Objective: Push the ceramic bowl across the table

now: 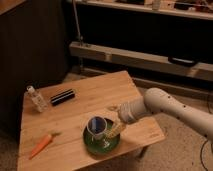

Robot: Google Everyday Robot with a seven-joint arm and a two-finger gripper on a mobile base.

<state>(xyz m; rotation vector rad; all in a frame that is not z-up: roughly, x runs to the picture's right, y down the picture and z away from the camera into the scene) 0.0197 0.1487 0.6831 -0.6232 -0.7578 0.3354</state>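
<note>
Apparently I am only starting: the ceramic bowl [91,141] sits by the table [75,115]'s front edge, my gripper [116,130] raised beside it, jaws open, push across not yet done.

gripper [116,129] well above the table by the right side of the ceramic bowl [91,142], a white cup [97,126] standing in it. beyond the bowl, bare table [95,95] up to the far edge; further left, carrot [41,144] near, clear bottle [37,98] and black case [62,96] far.
</note>
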